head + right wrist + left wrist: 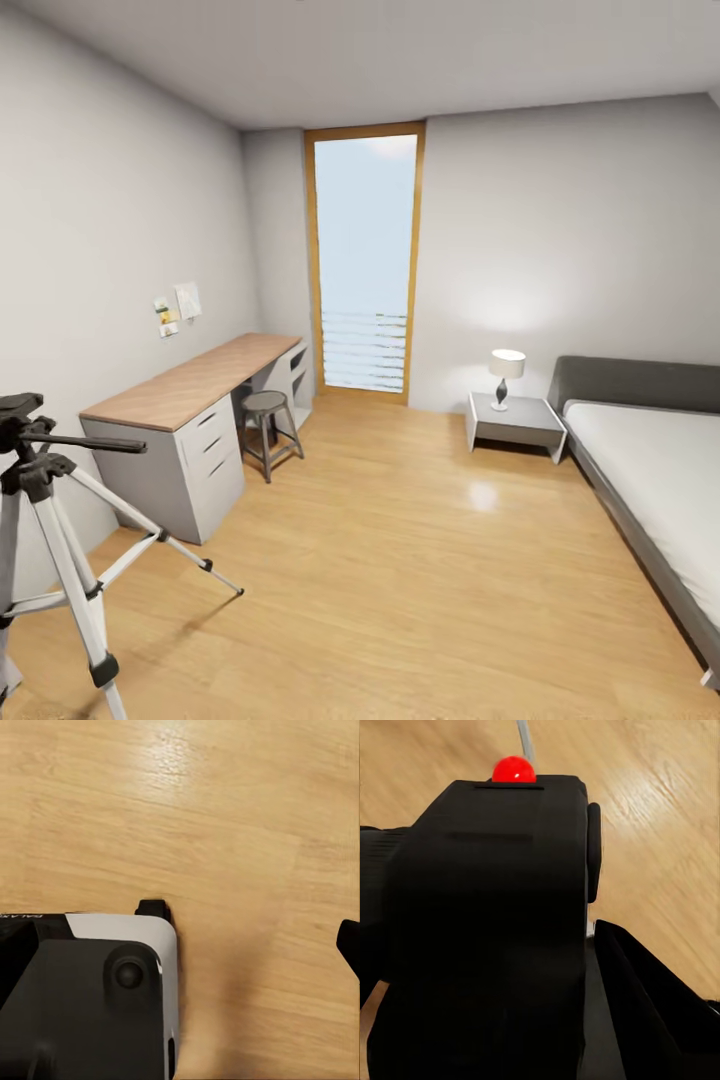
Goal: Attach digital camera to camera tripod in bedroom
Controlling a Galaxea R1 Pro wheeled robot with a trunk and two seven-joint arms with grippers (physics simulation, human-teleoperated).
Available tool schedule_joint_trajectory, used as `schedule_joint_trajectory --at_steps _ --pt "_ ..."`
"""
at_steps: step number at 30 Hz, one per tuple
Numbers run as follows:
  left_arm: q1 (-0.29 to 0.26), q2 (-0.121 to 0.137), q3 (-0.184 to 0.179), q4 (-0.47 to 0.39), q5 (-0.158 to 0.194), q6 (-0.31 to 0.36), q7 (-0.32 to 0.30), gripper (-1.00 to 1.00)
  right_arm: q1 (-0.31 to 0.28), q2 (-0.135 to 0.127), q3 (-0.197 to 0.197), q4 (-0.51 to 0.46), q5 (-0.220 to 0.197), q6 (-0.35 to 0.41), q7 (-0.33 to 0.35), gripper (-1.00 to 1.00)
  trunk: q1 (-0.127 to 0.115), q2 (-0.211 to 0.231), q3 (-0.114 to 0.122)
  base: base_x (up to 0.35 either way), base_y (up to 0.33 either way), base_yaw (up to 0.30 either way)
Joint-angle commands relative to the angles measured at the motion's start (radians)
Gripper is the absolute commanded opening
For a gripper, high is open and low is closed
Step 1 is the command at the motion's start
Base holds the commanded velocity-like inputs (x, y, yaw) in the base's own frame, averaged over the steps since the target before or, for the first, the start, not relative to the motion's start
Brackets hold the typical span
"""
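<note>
Bedroom with grey walls, wood-plank floor (420,580), tall window (365,265) and a bed (650,470) at right. Camera tripod (50,540) standing at lower left near a desk (190,400), silver-grey legs spread, black head bare. Digital camera (487,937), black and boxy, red dot uppermost, clamped in the left gripper (502,967) above the floor. Right gripper (251,926) spread wide, holding nothing.
</note>
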Motion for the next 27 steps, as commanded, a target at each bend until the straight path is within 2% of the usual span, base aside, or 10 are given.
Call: schedule_joint_trajectory --at_steps 1,4,6,9,27 --pt "0.000 0.001 -0.009 -0.004 0.007 -0.004 0.003 -1.00 -0.001 0.000 -0.009 0.001 0.009 0.002 0.002 1.00 0.000 -0.001 0.000 -0.152 0.281 0.000" --pt "0.001 0.001 -0.008 -0.003 0.007 -0.003 -0.003 -1.00 -0.001 0.001 -0.009 0.002 0.009 0.005 0.002 1.00 0.000 -0.001 0.000 -0.154 0.284 0.000" --pt "0.002 0.001 -0.008 0.011 0.008 -0.002 -0.007 -1.00 -0.001 0.020 -0.010 0.001 0.010 0.006 0.002 1.00 0.000 -0.001 0.000 -0.087 0.310 0.014" --pt "0.002 0.001 -0.008 0.016 0.008 -0.002 -0.007 -1.00 -0.001 0.028 -0.010 0.001 0.010 0.004 0.001 1.00 0.000 -0.001 0.000 -0.030 0.322 0.156" --pt "0.002 0.000 -0.009 0.017 0.006 -0.002 -0.008 -1.00 -0.001 0.030 -0.009 0.002 0.011 0.004 0.001 1.00 0.000 -0.001 0.000 -0.003 0.329 0.258"
